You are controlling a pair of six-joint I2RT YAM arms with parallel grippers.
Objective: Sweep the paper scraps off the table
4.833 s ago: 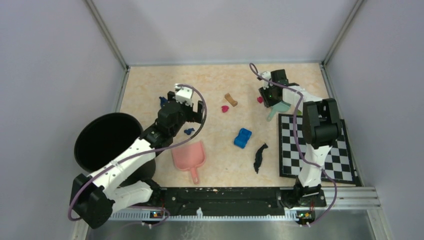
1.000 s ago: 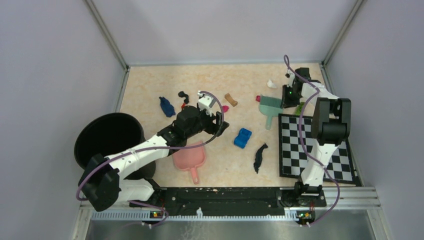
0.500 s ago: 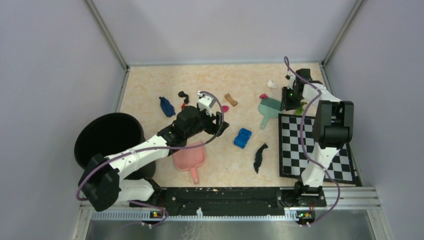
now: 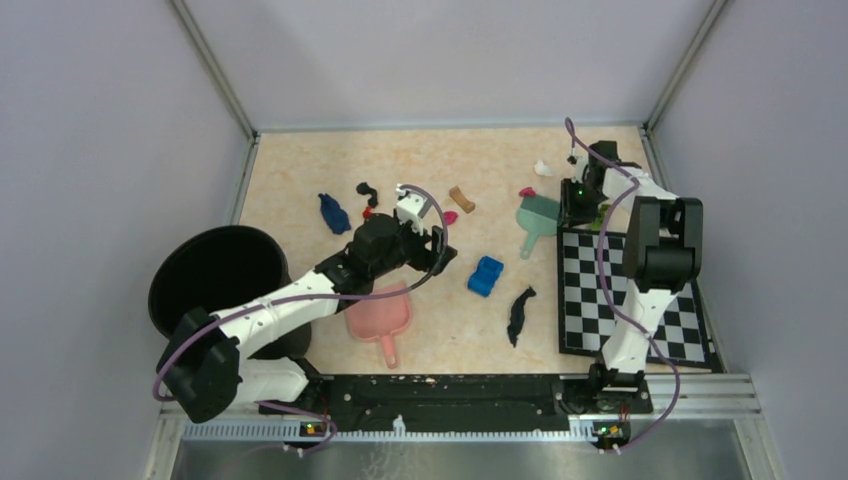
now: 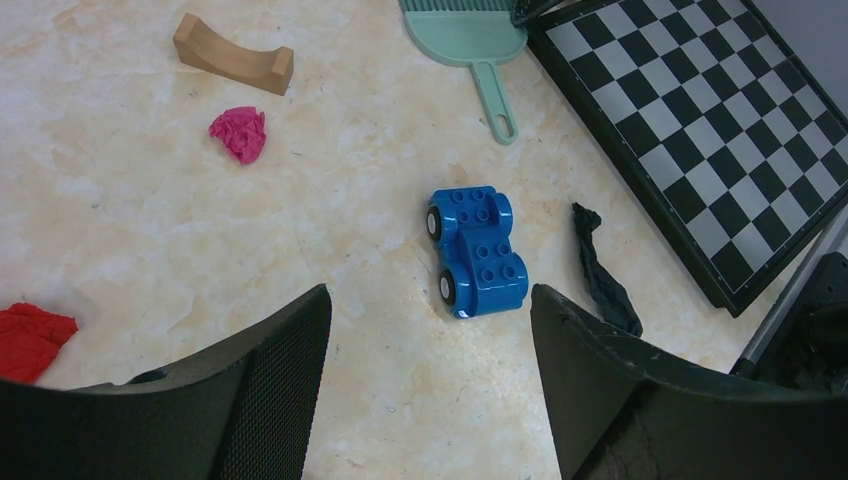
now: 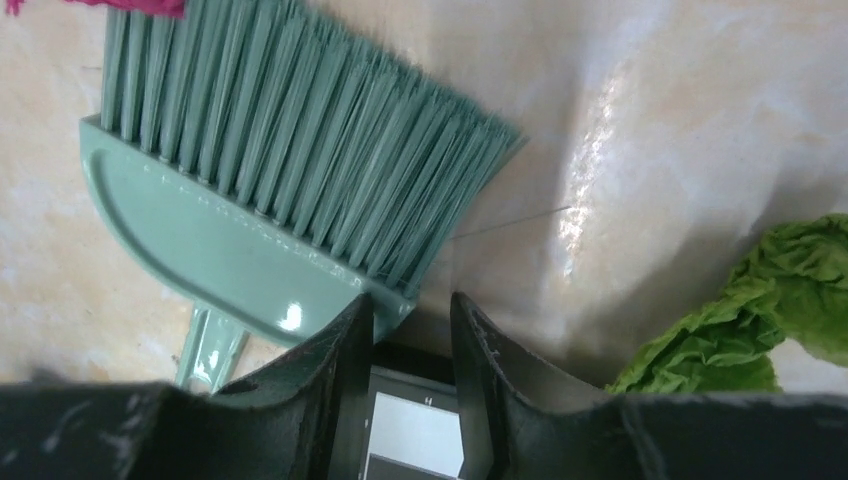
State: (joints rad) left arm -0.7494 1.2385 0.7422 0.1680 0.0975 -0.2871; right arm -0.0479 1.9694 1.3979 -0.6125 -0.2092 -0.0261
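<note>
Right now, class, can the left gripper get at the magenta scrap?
Probably yes: the left gripper is open above the table, and the magenta scrap lies just ahead with nothing between them.

In the left wrist view a red scrap is cut off at the left edge and the green brush at the top. In the right wrist view a magenta scrap is clipped at the top. From above, the pink dustpan is partly covered by the left arm.

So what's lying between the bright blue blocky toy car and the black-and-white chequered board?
A long black crumpled paper scrap, seen clearly in the left wrist view.
</note>
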